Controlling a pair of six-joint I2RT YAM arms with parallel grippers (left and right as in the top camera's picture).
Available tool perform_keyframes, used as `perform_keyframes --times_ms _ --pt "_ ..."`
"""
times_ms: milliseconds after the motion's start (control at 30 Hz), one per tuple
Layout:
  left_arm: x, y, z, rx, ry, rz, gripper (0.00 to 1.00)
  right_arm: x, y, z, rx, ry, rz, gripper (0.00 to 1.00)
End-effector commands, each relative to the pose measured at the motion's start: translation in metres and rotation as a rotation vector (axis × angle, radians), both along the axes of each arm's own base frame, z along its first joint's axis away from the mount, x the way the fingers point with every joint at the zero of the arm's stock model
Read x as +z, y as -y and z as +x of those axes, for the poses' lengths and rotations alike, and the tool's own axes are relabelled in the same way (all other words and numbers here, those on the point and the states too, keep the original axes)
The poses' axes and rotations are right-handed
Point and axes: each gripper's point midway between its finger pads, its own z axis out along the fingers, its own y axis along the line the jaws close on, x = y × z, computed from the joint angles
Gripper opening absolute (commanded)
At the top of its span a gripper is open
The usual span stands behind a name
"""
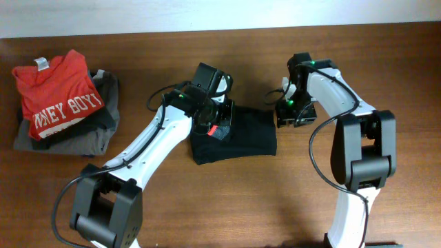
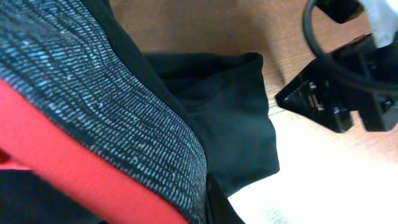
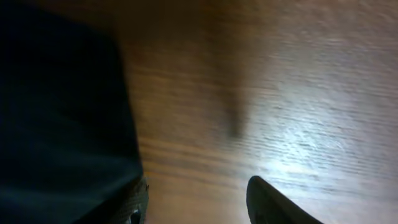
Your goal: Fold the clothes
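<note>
Overhead shows me the trousers (image 1: pixel 241 138) folded into a compact black bundle at the middle of the bench (image 1: pixel 386 48). My left end effector (image 1: pixel 216 126) is well above the bundle's left part, with a bit of red waistband (image 2: pixel 62 162) showing at its tip. On the left wrist camera the grey-striped band (image 2: pixel 112 106) and that waistband fill the left part of the frame right up against the lens. I can't see the fingers themselves, but I read this end effector as closed tight on the trousers at the waistband.

My right end effector (image 1: pixel 293 114) is just beside the bundle's right edge. Its wrist camera shows two fingertips (image 3: pixel 273 202) standing apart with bare wood between them and nothing held. Black fabric lies just by the left-hand one.

A red T-shirt (image 1: pixel 58 96) lies on a grey garment (image 1: pixel 103 134), well off at the bench's left end.
</note>
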Motion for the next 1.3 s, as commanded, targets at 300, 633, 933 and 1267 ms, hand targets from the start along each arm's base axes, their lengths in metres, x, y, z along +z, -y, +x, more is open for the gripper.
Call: perform_keyframes --times_ms 300,633,933,1267 --pt "0.008 0.015 -0.008 -0.041 -0.036 -0.069 0.08 -0.021 -0.031 -0.015 0.076 -0.011 0.038 0.55" --pt "0.013 0.039 -0.028 -0.163 -0.02 -0.084 0.08 -0.023 -0.031 -0.01 0.051 0.005 0.031 0.55" --pt "0.029 0.043 -0.039 -0.208 0.009 -0.086 0.13 -0.043 -0.031 -0.02 0.034 -0.064 0.023 0.55" --pt "0.035 0.047 -0.032 -0.209 0.049 -0.106 0.18 -0.043 -0.031 -0.023 0.03 -0.074 0.021 0.55"
